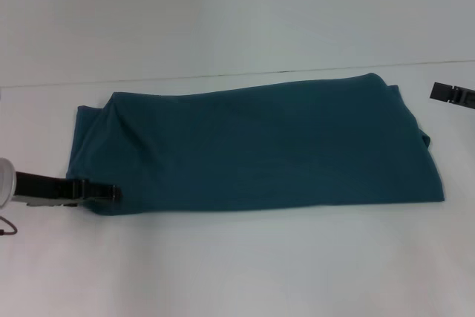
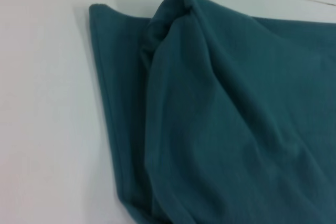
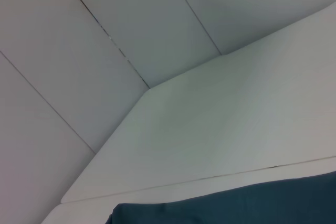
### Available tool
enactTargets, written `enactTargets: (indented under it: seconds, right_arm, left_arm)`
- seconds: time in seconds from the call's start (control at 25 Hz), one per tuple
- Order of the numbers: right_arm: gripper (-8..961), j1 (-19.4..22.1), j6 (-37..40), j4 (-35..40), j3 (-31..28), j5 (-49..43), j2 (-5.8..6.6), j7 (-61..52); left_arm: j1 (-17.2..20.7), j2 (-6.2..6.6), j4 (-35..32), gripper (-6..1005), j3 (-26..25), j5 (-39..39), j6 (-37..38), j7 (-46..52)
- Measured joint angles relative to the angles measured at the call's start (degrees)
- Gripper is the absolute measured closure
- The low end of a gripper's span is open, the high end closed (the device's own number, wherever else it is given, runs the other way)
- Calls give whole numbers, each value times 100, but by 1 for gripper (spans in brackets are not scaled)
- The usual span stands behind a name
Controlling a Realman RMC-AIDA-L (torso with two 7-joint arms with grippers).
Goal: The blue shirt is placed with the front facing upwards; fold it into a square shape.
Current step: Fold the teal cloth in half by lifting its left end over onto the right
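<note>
the blue shirt [image 1: 260, 146] is lying flat on the white worktop [image 1: 237, 265], folded into a long band that runs side to side across the middle, way wider than it is deep, so not a square. no lettering or neckline showing from above, just plain teal fabric.

the head view is the only one that gives you both arms. left hand [image 1: 111, 192] is down low at the shirt's near left corner, its dark tip right against the cloth edge. honestly can't tell if the fingers are apart or pinched on the fabric, it's just a dark bar from that angle. right hand [image 1: 454, 94] is barely poking in at the right edge, off the shirt and apart from its far right corner, and i can't tell its finger state either.

left wrist view shows what the head cam flattens out: the left end of the shirt [image 2: 226, 124] is bunched, with a raised rumpled fold sitting over a flatter layer whose hem edge runs along the worktop. no fingers visible in it.

right wrist view mostly shows bare worktop and wall panels [image 3: 105, 35], with just a strip of the shirt [image 3: 236, 205] along one edge.
</note>
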State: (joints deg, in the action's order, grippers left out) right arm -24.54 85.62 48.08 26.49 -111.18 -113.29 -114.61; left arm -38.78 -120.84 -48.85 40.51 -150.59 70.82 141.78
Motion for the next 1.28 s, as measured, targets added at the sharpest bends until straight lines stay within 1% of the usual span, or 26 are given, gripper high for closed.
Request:
enactTargets:
  seconds: [0.6, 0.72, 0.96, 1.16, 1.28]
  right_arm:
    - [82, 2, -2, -38, -29, 0, 11, 21]
    - [83, 2, -1, -43, -30, 0, 11, 22]
    - [85, 9, 20, -45, -37, 0, 11, 33]
    - [85, 19, 8, -44, -39, 0, 11, 42]
    - [85, 19, -1, -45, -42, 0, 8, 44]
  left_arm:
    - [-38, -9, -2, 59, 1, -33, -128, 7]
    - [13, -11, -20, 59, 0, -37, -300, 23]
    - [35, -16, 2, 247, -8, -83, -484, 44]
    - [37, -18, 5, 491, -4, -84, -487, 47]
    - [41, -18, 7, 618, -1, -85, -491, 47]
